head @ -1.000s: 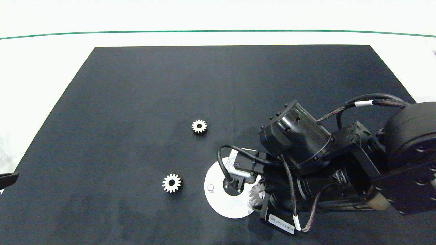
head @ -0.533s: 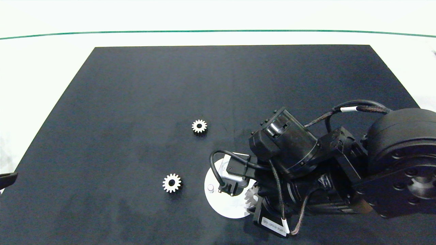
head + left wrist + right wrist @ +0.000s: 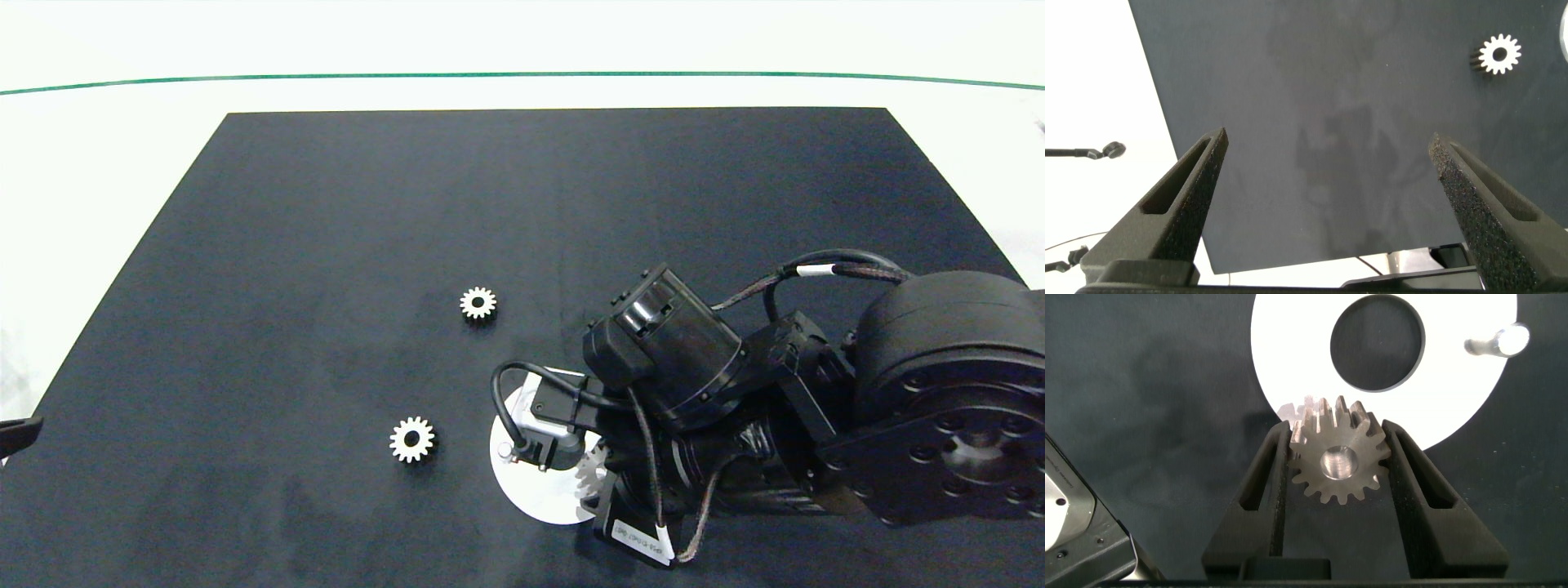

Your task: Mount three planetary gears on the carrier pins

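Observation:
My right gripper (image 3: pixel 1337 439) is shut on one planetary gear (image 3: pixel 1337 461), gripping it by its teeth at the rim of the white disc (image 3: pixel 1290 359); the gear's centre shows silvery. In the head view this gear (image 3: pixel 589 471) sits at the disc's (image 3: pixel 535 494) right edge, under the right arm. One carrier pin (image 3: pixel 1498 341) stands free on the disc, also seen from above (image 3: pixel 506 448); other pins are hidden. Two planetary gears lie flat on the black mat, one left of the disc (image 3: pixel 412 439), one further back (image 3: pixel 478 303). My left gripper (image 3: pixel 1327 147) is open and holds nothing, at the mat's left edge.
The black mat (image 3: pixel 326 245) covers most of the white table. The bulky right arm (image 3: pixel 816 425) fills the front right of the mat. The left wrist view shows the near loose gear (image 3: pixel 1499 55) far from the left fingers.
The right arm has shifted left and slightly toward the front, carrying the gripped gear further over the disc's right edge. The two loose gears and the left gripper have stayed put.

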